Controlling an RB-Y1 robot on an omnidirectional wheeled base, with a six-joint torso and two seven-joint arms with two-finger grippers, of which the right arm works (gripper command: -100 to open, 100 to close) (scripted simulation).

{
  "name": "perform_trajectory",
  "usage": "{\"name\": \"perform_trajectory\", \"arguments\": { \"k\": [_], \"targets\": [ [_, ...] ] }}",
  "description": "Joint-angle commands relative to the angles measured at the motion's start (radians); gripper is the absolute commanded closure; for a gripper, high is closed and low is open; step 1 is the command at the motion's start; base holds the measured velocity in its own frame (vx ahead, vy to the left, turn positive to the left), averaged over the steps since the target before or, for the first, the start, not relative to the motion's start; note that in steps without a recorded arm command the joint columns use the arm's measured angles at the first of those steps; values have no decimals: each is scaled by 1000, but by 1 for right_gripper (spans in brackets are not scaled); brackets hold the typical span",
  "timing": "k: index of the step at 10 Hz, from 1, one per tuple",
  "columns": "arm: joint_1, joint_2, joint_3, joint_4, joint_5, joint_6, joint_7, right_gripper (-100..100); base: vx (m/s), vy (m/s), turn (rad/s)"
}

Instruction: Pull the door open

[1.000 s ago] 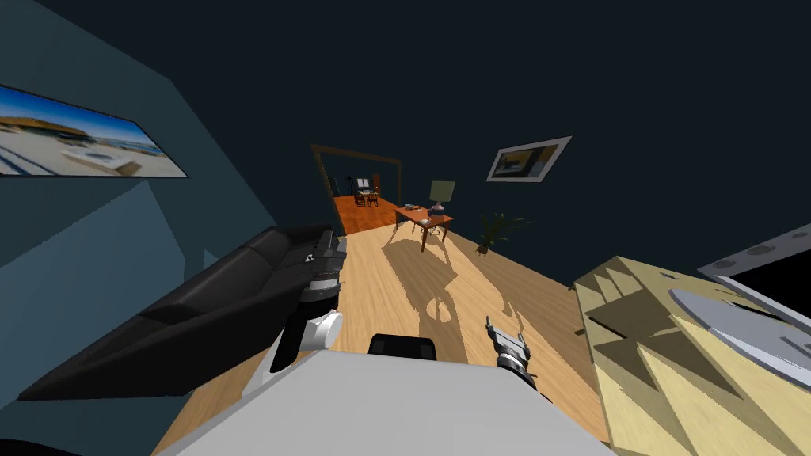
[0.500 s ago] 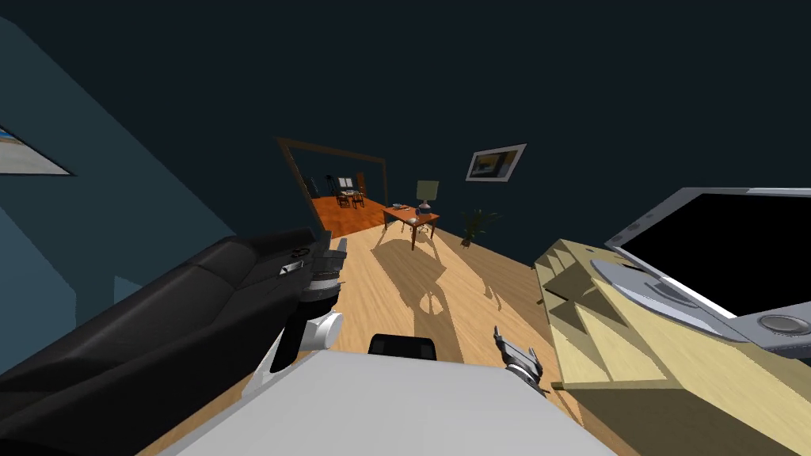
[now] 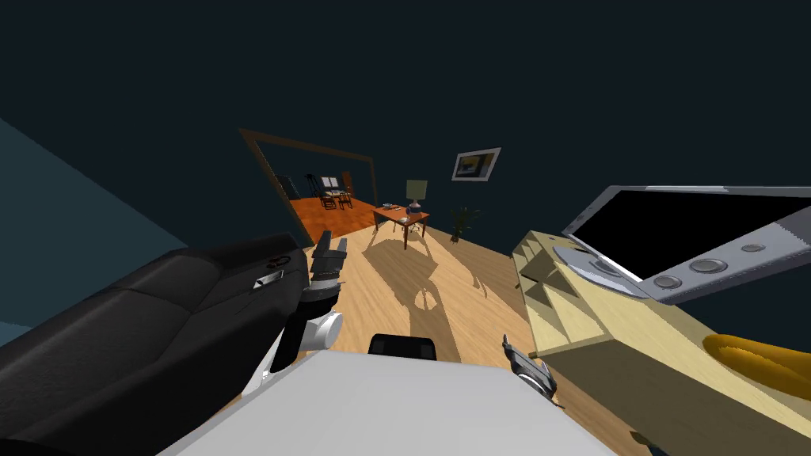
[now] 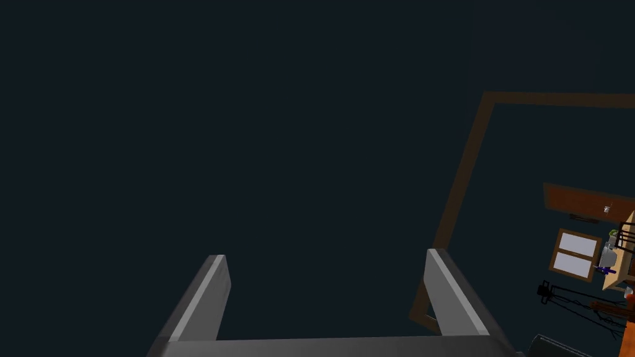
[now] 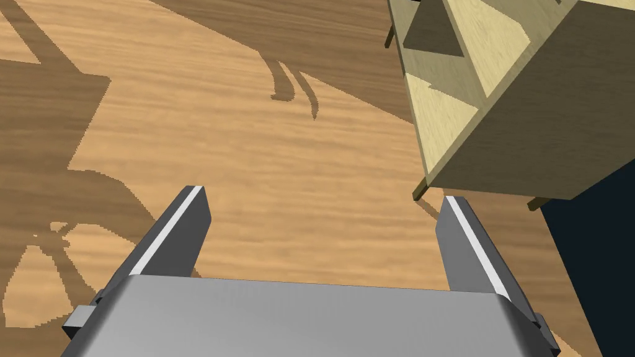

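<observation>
Turned rightward over the last second, shifting the brown-framed doorway [image 3: 309,146] further left in the head view and drawing the flat screen [image 3: 673,229] and its light wood cabinet [image 3: 602,332] well in from the right. Standing far from that doorway, set in the dark back wall at the end of the wooden floor [image 3: 396,277], well apart from both grippers, with an orange-floored room and chairs seen through it. Near it, a small table [image 3: 401,215] bearing a lamp [image 3: 416,190], then a potted plant [image 3: 463,218] and a framed picture [image 3: 477,165] on the wall above. Raised beside the black sofa [image 3: 142,332], the left gripper [image 3: 329,241] [image 4: 325,254], fingers spread wide with nothing between them, aimed at dark wall just beside the doorway's frame [image 4: 459,186]. Held low by the cabinet's corner [image 5: 527,111], the right gripper [image 3: 511,348] [image 5: 325,193], fingers equally wide and empty, pointed down at the floor [image 5: 248,155].
</observation>
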Motion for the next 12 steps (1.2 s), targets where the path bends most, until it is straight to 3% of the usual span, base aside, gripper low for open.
{"name": "perform_trajectory", "arguments": {
  "k": [1,12],
  "targets": [
    [4,-4,5,3,-28,-8,-3,-100,-8,4,-164],
    [-1,-71,53,130,-257,-54,-101,-100,-17,4,-242]
  ]
}}
